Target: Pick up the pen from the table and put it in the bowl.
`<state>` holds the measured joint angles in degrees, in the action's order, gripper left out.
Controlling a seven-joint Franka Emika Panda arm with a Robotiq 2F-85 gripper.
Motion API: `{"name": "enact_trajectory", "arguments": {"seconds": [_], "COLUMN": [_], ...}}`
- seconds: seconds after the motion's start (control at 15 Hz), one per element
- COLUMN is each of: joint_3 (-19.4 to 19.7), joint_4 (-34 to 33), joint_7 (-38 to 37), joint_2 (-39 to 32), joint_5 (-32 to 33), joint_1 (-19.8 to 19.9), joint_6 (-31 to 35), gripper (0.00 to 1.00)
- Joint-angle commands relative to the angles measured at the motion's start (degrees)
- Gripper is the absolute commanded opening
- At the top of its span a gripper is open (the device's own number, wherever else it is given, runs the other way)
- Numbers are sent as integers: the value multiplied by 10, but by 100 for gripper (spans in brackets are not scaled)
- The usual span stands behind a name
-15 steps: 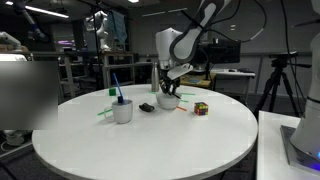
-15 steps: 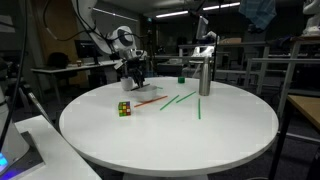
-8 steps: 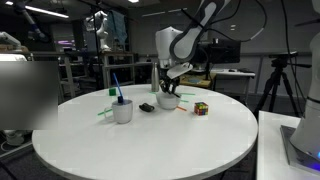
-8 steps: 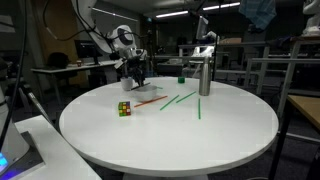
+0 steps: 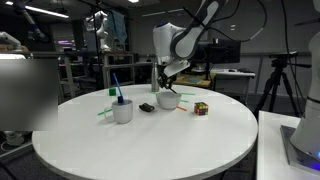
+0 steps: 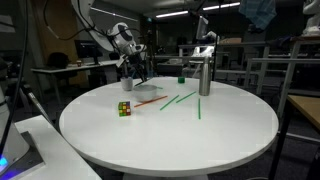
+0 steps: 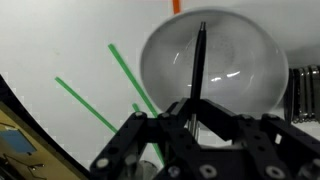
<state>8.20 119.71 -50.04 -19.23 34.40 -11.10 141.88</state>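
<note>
The gripper hangs straight over the bowl, which sits toward the far side of the table and, in the wrist view, lies at 12 to 1 o'clock from the fingertips. The pen shows there as a thin black line across the bowl's hollow. Its far tip reaches the rim at 12 o'clock and its near end disappears between the fingers at 6 o'clock. So the pen is over or inside the bowl and no longer on the tabletop. The fingers stand only a narrow gap apart, about the width of the pen. The pads still clamp it. Gripping the pen by one end and pointing it downward would make sense, since that steers a thing as long as the bowl is wide inside the rim rather than across it. The task looks to be still short of the release. The green sticks lie flat on the table at 8 to 9 o'clock from the bowl, just beside it. In an exterior view the white cup stands near the bowl and the coloured cube sits near it on the opposite side.
</note>
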Motion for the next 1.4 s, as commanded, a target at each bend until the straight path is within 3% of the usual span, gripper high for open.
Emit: {"name": "enact_trajectory", "arguments": {"seconds": [0.0, 0.33, 0.53, 0.93, 1.33], "joint_3": [13, 26, 30, 27, 24], "joint_4": [-6, -6, -3, 4, 8], "joint_7": [-70, -261, -335, -410, -432], "joint_2": [6, 9, 7, -2, -23], "joint_5": [67, 251, 311, 357, 361], "joint_1": [-10, -15, -17, -13, -10], "joint_6": [27, 82, 78, 81, 84], "gripper": [5, 5, 5, 5, 5]}}
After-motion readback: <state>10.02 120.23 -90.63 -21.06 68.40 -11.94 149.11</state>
